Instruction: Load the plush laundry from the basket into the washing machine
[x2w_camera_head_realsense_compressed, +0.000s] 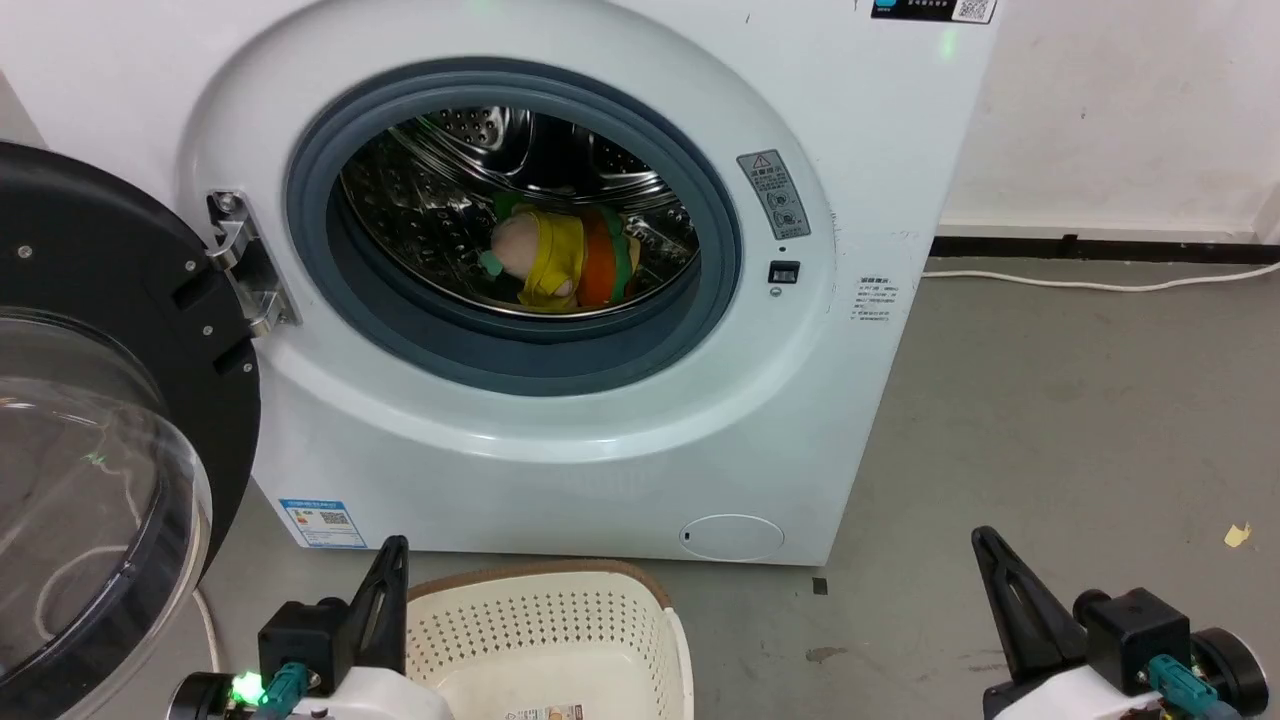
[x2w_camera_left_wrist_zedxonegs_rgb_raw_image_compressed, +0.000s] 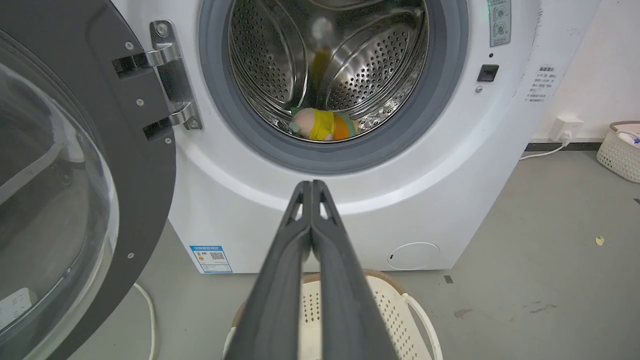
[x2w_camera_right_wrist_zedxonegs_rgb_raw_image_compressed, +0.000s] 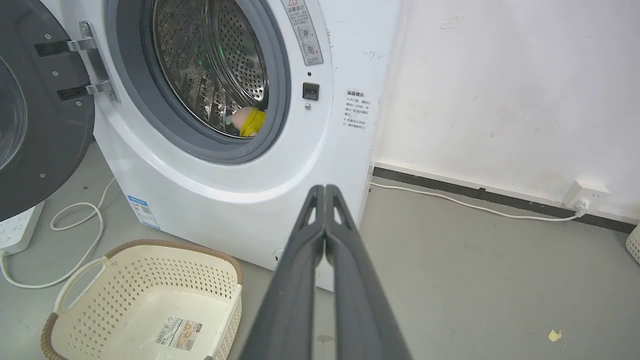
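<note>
1. Large white front-loading washing machine (x2w_camera_head_realsense_compressed: 560, 450), far centre: grey rubber ring (x2w_camera_head_realsense_compressed: 520, 360) and shiny perforated steel drum (x2w_camera_head_realsense_compressed: 430, 220) exposed, mouth unobstructed.
2. Black-framed round door (x2w_camera_head_realsense_compressed: 100, 260) with clear dome, standing wide open to the left on a metal hinge (x2w_camera_head_realsense_compressed: 245, 265) at the left of the opening. Judged the step in hand: shutting it. Push on the black frame at the edge far from the hinge, never on the dome. Sweep in an arc about the hinge and press firmly through to the latch.
3. Cream perforated plastic basket (x2w_camera_head_realsense_compressed: 530, 620) with brown woven-look rim, near centre on the grey floor (x2w_camera_head_realsense_compressed: 1050, 420) just in front of the machine. Bare but for a label sticker (x2w_camera_right_wrist_zedxonegs_rgb_raw_image_compressed: 178, 334) on its bottom, so judged emptied. Pass above the rim to avoid dragging it.
4. Near left, by the basket's left end, the left gripper (x2w_camera_left_wrist_zedxonegs_rgb_raw_image_compressed: 311, 187): long dark fingers pressed together, holding nothing. Near right over bare floor, the right gripper (x2w_camera_right_wrist_zedxonegs_rgb_raw_image_compressed: 325, 190): likewise clamped tight and empty. Prefer the left one, closest to the door.
5. Soft burger-like plush laundry (x2w_camera_head_realsense_compressed: 560, 258), with orange bun, green frill, yellow cloth and pale peach end, lying on the drum's bottom behind the ring. Check the ring for trailing cloth before closing.
</note>
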